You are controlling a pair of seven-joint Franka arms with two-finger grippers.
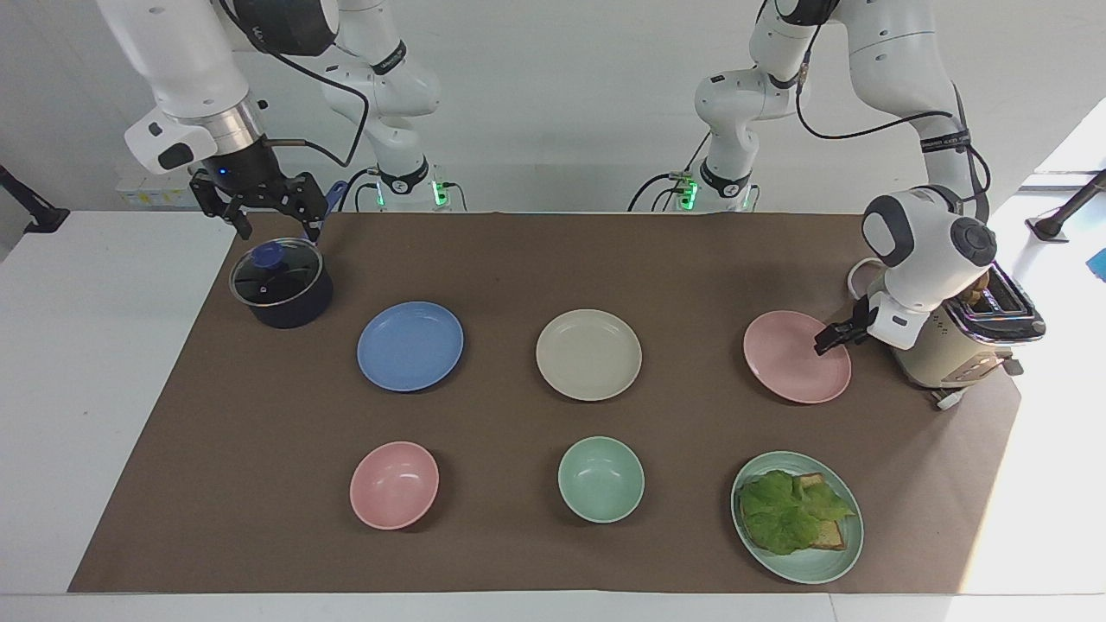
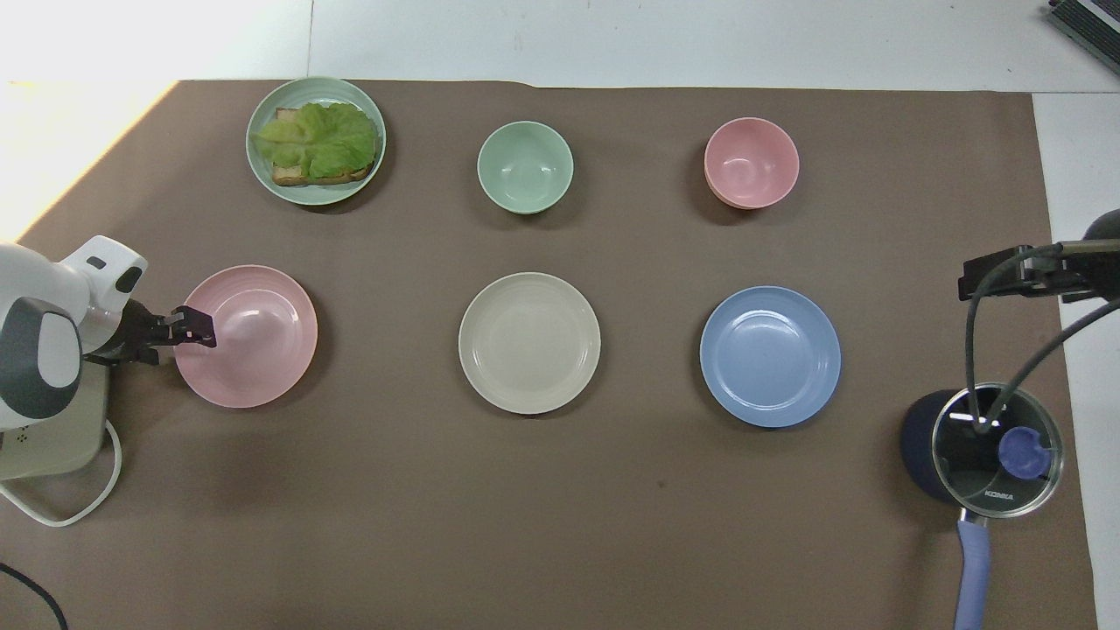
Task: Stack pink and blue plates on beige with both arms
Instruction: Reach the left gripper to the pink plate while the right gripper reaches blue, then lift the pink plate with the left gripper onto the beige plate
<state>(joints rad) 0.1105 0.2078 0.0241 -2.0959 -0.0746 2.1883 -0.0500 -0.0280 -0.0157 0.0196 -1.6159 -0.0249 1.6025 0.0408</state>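
Three plates lie in a row on the brown mat: the blue plate toward the right arm's end, the beige plate in the middle, and the pink plate toward the left arm's end. My left gripper is low at the pink plate's rim, on the side next to the toaster. The plate lies flat on the mat. My right gripper hangs open over the dark pot, holding nothing.
A cream toaster stands right beside the left arm's wrist. A dark lidded pot sits under the right gripper. Farther from the robots are a pink bowl, a green bowl and a green plate with lettuce and toast.
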